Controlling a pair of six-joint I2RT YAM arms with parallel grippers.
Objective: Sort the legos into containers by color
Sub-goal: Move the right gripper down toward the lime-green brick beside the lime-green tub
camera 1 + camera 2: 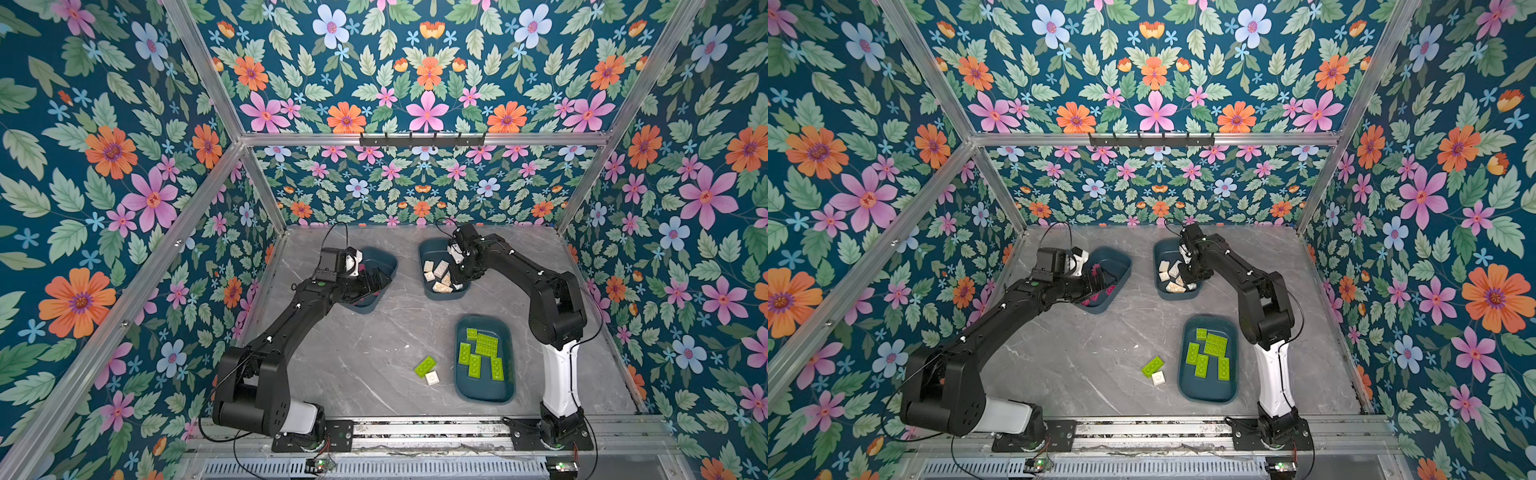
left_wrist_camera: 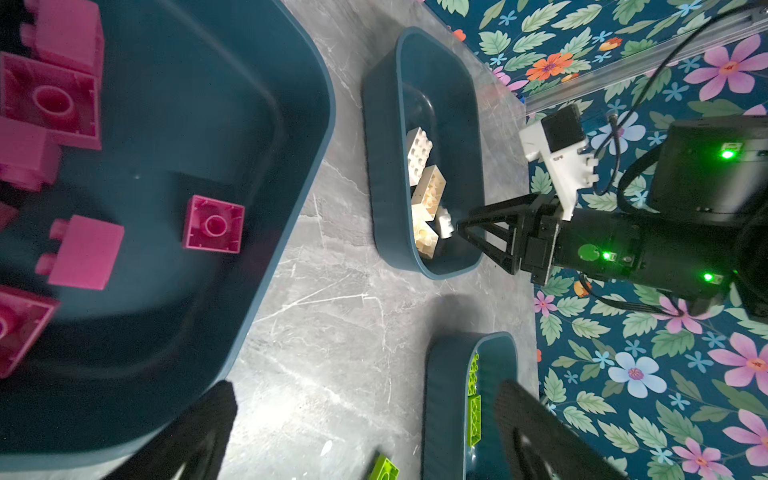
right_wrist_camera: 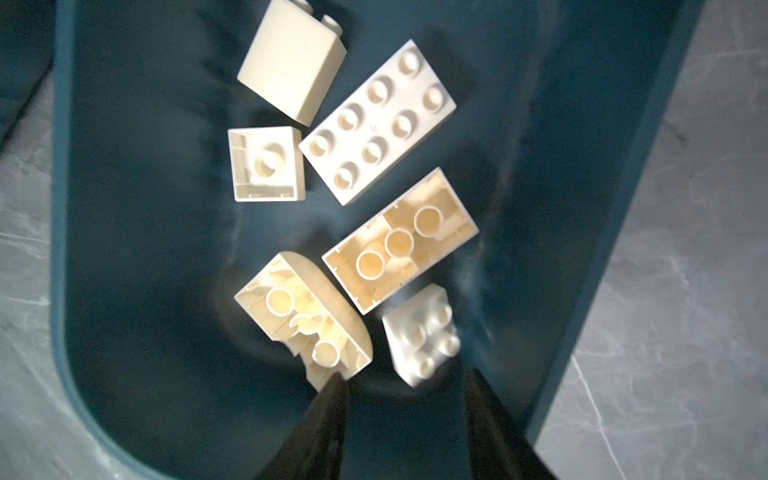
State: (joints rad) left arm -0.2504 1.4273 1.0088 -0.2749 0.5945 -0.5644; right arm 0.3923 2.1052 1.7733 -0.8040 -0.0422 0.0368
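Three dark teal containers stand on the grey table. The back-left one holds magenta legos. My left gripper hangs open and empty at its near edge. The back-middle container holds several cream-white legos. My right gripper is over it, jaws apart. A small white brick, blurred, lies just past the tips, free of them. The near-right container holds lime green legos. One green brick and one white brick lie on the table.
Both loose bricks lie just left of the green container, in both top views. Flowered walls and aluminium posts close in the table on three sides. A metal rail runs along the front edge and carries both arm bases.
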